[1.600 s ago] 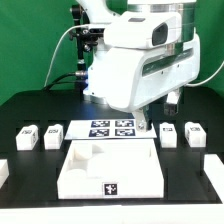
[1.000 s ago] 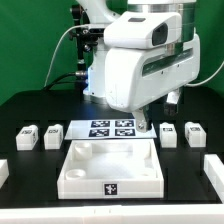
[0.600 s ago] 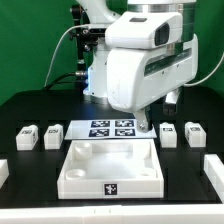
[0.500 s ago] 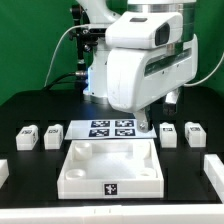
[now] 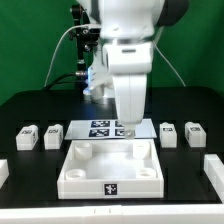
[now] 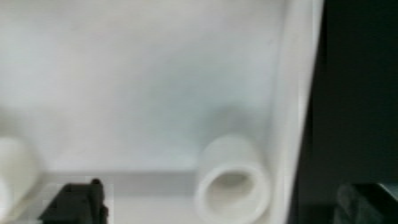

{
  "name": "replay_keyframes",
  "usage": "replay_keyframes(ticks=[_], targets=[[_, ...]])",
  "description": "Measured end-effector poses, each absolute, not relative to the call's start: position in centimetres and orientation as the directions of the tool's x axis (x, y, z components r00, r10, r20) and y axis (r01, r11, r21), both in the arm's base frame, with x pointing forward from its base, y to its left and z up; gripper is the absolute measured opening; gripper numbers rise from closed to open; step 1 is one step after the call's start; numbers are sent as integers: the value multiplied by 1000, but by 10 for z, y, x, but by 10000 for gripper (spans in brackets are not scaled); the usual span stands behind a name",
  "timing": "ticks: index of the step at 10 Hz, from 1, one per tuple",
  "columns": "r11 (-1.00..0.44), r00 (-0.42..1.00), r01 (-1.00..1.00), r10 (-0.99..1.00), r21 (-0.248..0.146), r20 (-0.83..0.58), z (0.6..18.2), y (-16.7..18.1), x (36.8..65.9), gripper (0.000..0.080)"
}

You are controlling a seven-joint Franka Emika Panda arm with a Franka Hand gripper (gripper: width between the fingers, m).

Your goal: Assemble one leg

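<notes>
Four small white legs with tags stand in a row on the black table: two at the exterior view's left (image 5: pixel 28 136) (image 5: pixel 53 133) and two at its right (image 5: pixel 168 133) (image 5: pixel 194 133). My gripper (image 5: pixel 128 137) hangs open and empty over the back edge of the big white panel (image 5: pixel 75 178), right of its middle. In the wrist view the gripper (image 6: pixel 222 203) is spread wide, and its dark fingertips (image 6: pixel 75 200) straddle the panel's surface (image 6: pixel 160 80) and a round socket (image 6: pixel 228 180). No leg shows in the wrist view.
The marker board (image 5: pixel 105 128) lies behind the panel, partly hidden by the arm. White pieces lie at the table's far left (image 5: pixel 3 170) and far right (image 5: pixel 213 168). Cables and a stand rise at the back left (image 5: pixel 78 60).
The arm has turned and swung, so the wide hand body is now a narrow upright column. The gripper has come down to the panel's back edge. The legs and panel have not moved.
</notes>
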State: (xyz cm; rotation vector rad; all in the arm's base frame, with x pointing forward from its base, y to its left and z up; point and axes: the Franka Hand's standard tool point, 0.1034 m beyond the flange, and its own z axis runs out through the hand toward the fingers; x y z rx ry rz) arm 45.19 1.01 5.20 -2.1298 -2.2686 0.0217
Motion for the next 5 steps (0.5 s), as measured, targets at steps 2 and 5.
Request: replay_keyframes(ticks=[2,5], targets=[[111,-110,993,994,-39,26,30,-1,438,650],[51,-49,997,998,-56,33,10,-10,424,650]])
